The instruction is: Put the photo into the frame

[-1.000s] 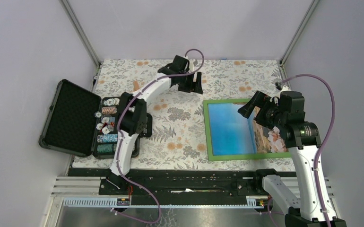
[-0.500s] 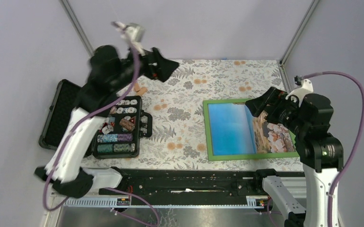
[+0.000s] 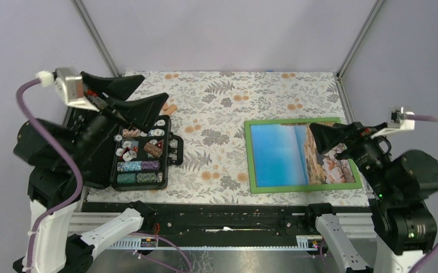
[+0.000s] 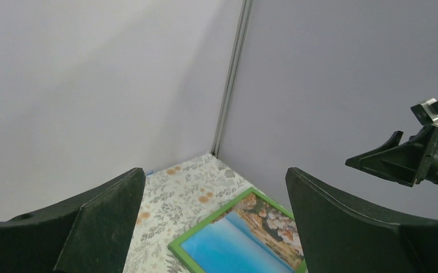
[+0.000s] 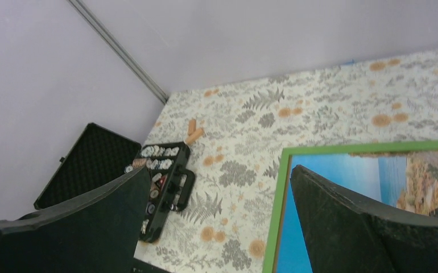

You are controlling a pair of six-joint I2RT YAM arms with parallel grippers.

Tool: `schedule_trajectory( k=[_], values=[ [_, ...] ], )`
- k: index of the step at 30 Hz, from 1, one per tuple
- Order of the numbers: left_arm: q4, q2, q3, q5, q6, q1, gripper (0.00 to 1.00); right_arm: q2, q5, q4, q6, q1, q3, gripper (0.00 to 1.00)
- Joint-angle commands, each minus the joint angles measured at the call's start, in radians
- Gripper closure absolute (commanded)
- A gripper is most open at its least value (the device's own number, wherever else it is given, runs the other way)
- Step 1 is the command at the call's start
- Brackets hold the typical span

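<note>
My two arms rise from the black rail [image 3: 222,219] at the near edge of the table.

Left side: my left gripper [image 3: 132,96] is raised high above the near-left part of the table. Its fingers [image 4: 86,227] are spread wide and nothing is between them. In the top view it overlaps the open black case [image 3: 168,149], which lies on the floral cloth [image 3: 217,148] with its lid folded out to the left. Rows of chips [image 3: 140,166] fill the tray.

Right side: my right gripper [image 3: 326,141] is raised above the right end of the frame [image 3: 250,159]. It is also released, with its fingers [image 5: 342,227] wide apart and holding nothing.

Task items: the frame lies flat on the right half of the cloth, green face up. The photo [image 3: 279,154] lies face up inside the green border, which shows along all four edges. The blue sea is toward the table centre and the rocky coast is at the right end. My right gripper hides part of the coast in the top view. Neither gripper touches the frame or the photo.

Farther back: small orange-brown pieces [image 3: 169,108] lie on the cloth just beyond the case. Plain grey walls [image 3: 222,28] close off the far side.
</note>
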Motion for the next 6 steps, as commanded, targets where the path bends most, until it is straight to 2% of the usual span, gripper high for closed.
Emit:
schedule_trajectory(
  k=[1, 6],
  values=[
    [0.12, -0.06, -0.066, -0.043, 0.006, 0.001, 0.01, -0.063, 0.076, 0.104, 0.005, -0.001, 0.016, 0.0],
    [0.089, -0.049, -0.06, -0.059, 0.022, 0.001, 0.01, -0.072, 0.092, 0.094, 0.005, -0.001, 0.005, 0.0]
  ],
)
